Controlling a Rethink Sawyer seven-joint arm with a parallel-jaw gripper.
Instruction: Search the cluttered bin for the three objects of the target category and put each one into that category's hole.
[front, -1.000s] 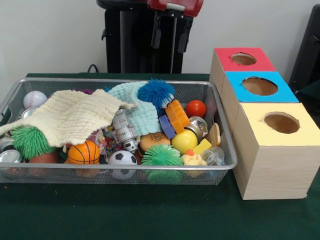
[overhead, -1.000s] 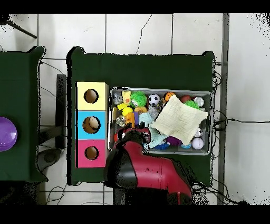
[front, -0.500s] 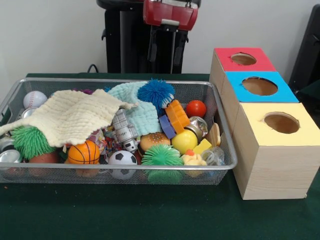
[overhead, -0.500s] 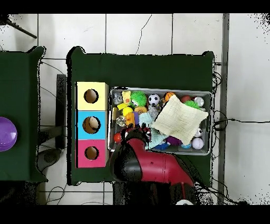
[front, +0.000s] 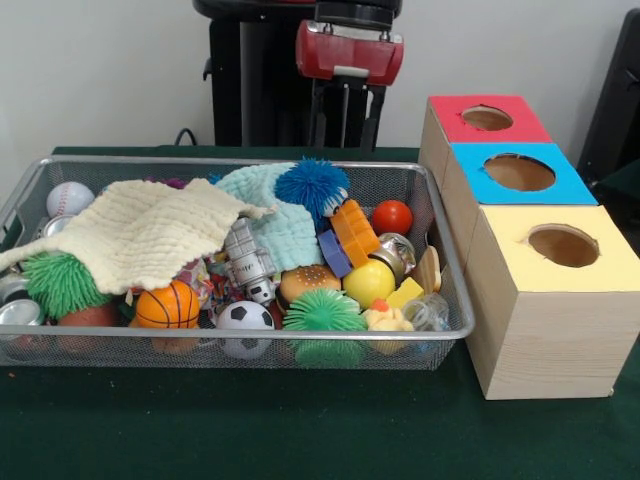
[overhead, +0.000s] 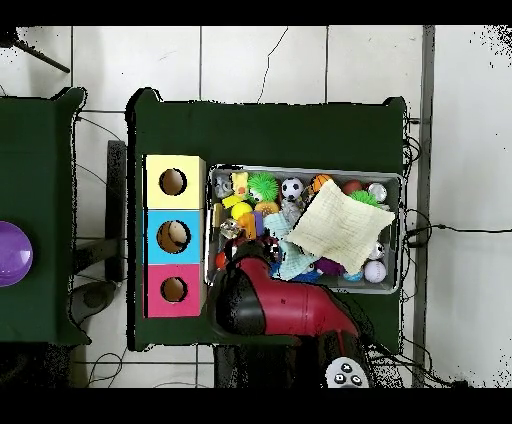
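I see the gripper (front: 345, 118) hanging above the far side of the wire bin (front: 455, 325) — its fingers stand apart, holding nothing. Below it sit a blue spiky ball (front: 312, 186), a red ball (front: 392, 216) and a yellow ball (front: 368, 283); the three-hole box (front: 540, 340) stands just beside the bin.

One wire bin (front: 455, 300) sits on the bench (front: 300, 430). Beside it stand three boxes with a hole each: one red (front: 470, 135), one blue (front: 545, 205), one yellow (front: 610, 290). In the bin lie three spiky balls, two green (front: 60, 283) (front: 322, 312) and one blue (front: 312, 186). There are five smooth balls: one baseball (front: 68, 198), one basketball (front: 167, 305), one soccer ball (front: 244, 318), one yellow ball (front: 369, 283) and one red ball (front: 391, 216). Two cloths show, one cream (front: 140, 232) and one pale teal (front: 285, 232). One toy burger (front: 305, 282) and one toy robot (front: 248, 260) lie among other toys.
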